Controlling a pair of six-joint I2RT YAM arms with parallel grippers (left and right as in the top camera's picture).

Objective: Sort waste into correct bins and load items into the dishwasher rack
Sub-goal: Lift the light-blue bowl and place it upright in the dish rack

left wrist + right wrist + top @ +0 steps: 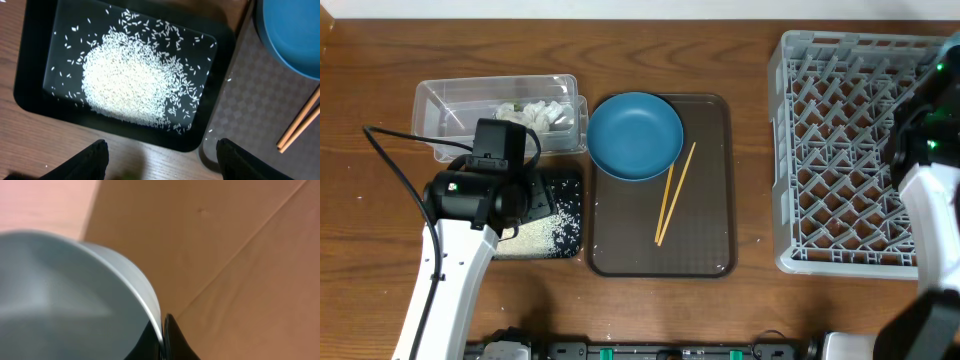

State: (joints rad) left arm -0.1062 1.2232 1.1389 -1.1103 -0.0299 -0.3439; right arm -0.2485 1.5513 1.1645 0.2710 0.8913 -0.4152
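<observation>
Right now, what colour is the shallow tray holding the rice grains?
Black. The black tray under the rice grains shows best in the left wrist view.

We record a deep-blue dish [635, 135] and two chopsticks [675, 193] on the brown serving tray [705, 230], rice grains [555, 225] in the black tray [572, 184] just beside it, and the grey rack [840, 160] standing apart.

dish [635, 135], chopsticks [674, 194] on tray [705, 240]; rack [820, 180] to right.

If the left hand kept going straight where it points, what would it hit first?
Most likely the black tray, at its rice heap or near rim; depth is unclear.
</observation>
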